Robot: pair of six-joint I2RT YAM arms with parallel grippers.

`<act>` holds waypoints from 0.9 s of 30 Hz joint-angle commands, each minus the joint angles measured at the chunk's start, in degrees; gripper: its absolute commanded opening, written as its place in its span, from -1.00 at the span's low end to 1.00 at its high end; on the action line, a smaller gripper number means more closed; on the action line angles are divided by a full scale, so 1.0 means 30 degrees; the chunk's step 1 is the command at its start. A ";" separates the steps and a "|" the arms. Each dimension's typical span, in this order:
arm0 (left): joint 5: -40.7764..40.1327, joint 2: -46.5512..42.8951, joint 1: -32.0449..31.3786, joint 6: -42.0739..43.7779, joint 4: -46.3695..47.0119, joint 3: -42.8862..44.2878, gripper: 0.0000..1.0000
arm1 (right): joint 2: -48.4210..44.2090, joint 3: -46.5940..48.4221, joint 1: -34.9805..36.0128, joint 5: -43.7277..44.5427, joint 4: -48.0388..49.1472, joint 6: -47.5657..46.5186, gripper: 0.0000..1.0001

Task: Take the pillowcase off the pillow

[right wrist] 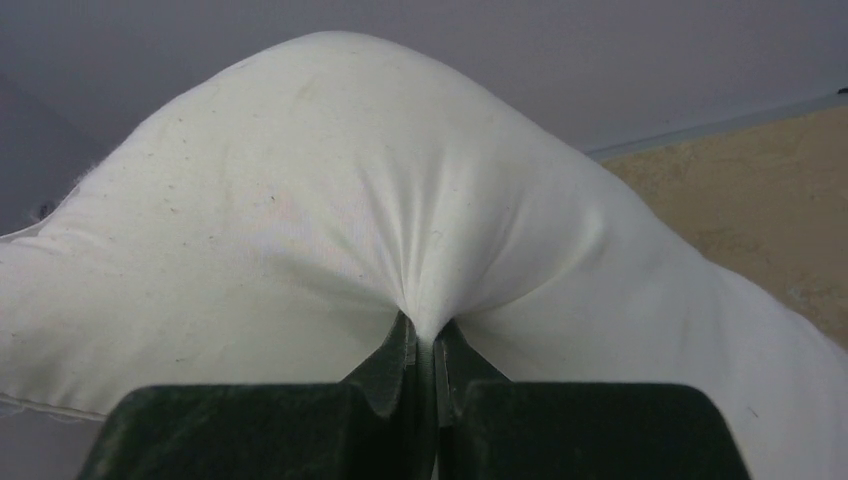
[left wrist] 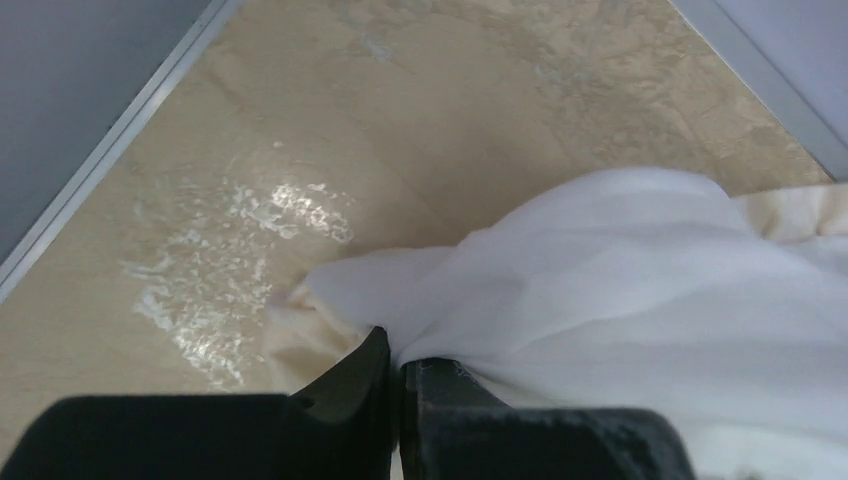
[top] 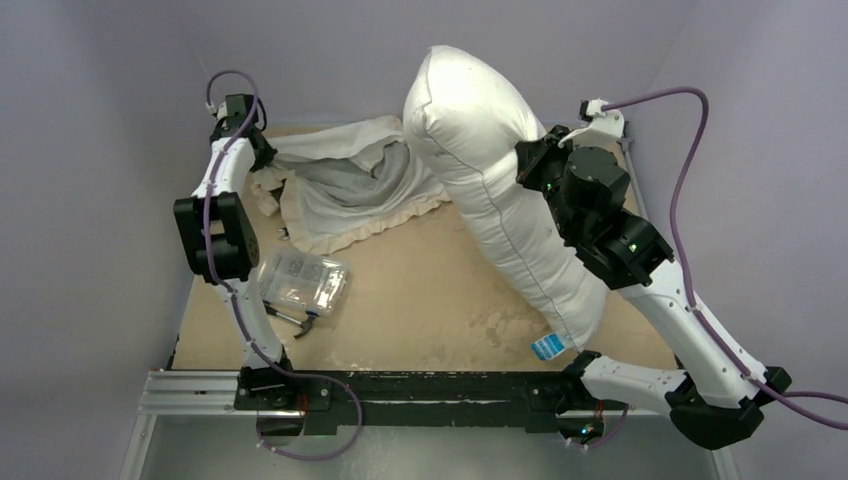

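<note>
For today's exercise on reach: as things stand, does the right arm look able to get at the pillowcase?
Probably not. The right gripper is shut on a pinch of the pillow, which rises between it and the pillowcase at the far left, where the left gripper holds it.

No legible text (blue tag (top: 547, 347) blurred)

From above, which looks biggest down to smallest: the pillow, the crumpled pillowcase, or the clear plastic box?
1. pillow, though it stands raised nearer the camera, which flatters it
2. pillowcase
3. clear plastic box, clearly smallest
</note>
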 commanded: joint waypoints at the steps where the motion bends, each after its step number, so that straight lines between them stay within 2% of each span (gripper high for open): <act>1: 0.2373 -0.3248 -0.0571 0.0440 0.1987 -0.1621 -1.00 | 0.1457 0.1121 -0.0853 0.2872 0.2006 0.1429 -1.00; 5: 0.3654 -0.5786 -0.3115 0.1362 0.3015 -0.2429 -1.00 | 0.3292 0.1140 -0.3785 0.3002 0.2318 0.2150 -1.00; 11: 0.6310 -0.7642 -0.7788 0.2906 0.3906 -0.1100 -1.00 | 0.4674 0.1074 -0.8007 0.2526 0.3499 0.2763 -1.00; 16: 0.7584 -0.8082 -1.0330 0.3611 0.4796 -0.0569 -1.00 | 0.5603 0.0357 -0.9299 0.2280 0.3897 0.3878 -1.00; 21: 0.7819 -0.8375 -1.0922 0.2593 0.5875 -0.4064 -1.00 | 0.6458 -0.0918 -0.9463 0.0122 0.5001 0.4374 -1.00; 27: 0.9612 -0.7919 -1.1768 0.0367 0.7127 -1.0473 -1.00 | 0.8056 -0.1027 -0.9492 -0.1300 0.4685 0.4894 -1.00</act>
